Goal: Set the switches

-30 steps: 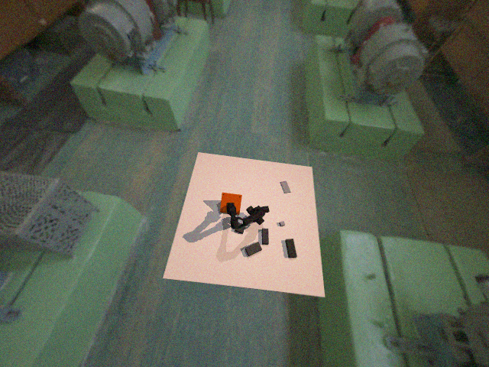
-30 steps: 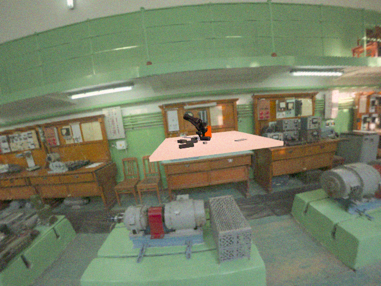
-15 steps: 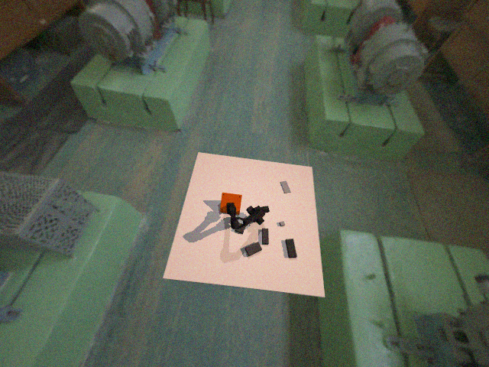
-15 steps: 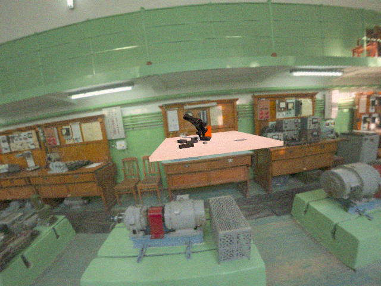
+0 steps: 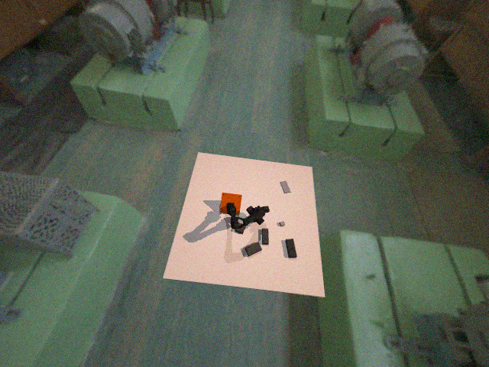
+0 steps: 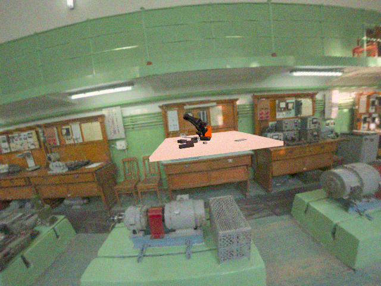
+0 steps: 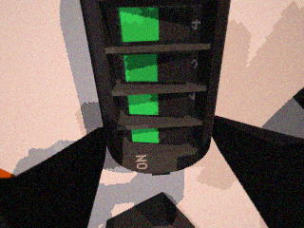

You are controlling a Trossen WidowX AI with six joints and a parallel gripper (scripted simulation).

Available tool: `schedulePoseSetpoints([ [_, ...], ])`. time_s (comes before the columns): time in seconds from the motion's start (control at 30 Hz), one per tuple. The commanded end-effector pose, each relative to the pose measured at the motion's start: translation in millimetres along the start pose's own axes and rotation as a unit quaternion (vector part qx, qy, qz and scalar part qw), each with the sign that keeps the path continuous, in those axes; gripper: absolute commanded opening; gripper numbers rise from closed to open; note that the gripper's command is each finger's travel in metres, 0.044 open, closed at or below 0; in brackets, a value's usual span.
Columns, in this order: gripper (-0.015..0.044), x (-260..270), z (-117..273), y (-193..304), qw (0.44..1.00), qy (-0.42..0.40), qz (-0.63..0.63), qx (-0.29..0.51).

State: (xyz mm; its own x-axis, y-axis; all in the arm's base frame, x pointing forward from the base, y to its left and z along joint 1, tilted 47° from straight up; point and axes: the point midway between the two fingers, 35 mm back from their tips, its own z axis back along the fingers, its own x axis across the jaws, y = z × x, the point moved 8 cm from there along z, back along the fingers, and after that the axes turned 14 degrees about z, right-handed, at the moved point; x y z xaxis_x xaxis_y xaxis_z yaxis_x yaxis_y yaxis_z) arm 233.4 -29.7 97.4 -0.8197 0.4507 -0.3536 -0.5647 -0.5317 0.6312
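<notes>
The dark grey controller unit (image 7: pixel 161 163) fills the upper middle of the wrist view, switch side toward the camera. Its end marked ON is farthest away. Several rockers show green on their left halves, with numbers along the right; the other end is cut off. My gripper (image 5: pixel 258 214) (image 6: pixel 205 137) (image 7: pixel 158 127) is shut on the unit, one black finger at each long side near the ON end. The label is hidden. In the top and exterior views the unit cannot be told apart from the dark hand, and whether it touches the bench is unclear.
On the pale bench (image 5: pixel 189 261) (image 6: pixel 261 143), three dark modules (image 5: pixel 264 235) (image 5: pixel 251 249) (image 5: pixel 290 248) lie near the hand. A small grey block (image 5: pixel 280 223) (image 6: pixel 205 142) lies near the hand too, and a flat grey plate (image 5: pixel 285 186) (image 6: pixel 240 140) lies farther off. An orange panel (image 5: pixel 233 196) (image 6: pixel 209 130) stands by the arm.
</notes>
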Motion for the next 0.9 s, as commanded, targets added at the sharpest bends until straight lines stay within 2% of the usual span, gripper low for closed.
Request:
schedulePoseSetpoints([
  [0.0, 0.0000, -7.6, 2.1, -2.7, 1.000, 0.014, -0.018, -0.007],
  [0.87, 0.0000, -16.8, 2.5, -8.8, 1.000, 0.014, -0.018, -0.007],
])
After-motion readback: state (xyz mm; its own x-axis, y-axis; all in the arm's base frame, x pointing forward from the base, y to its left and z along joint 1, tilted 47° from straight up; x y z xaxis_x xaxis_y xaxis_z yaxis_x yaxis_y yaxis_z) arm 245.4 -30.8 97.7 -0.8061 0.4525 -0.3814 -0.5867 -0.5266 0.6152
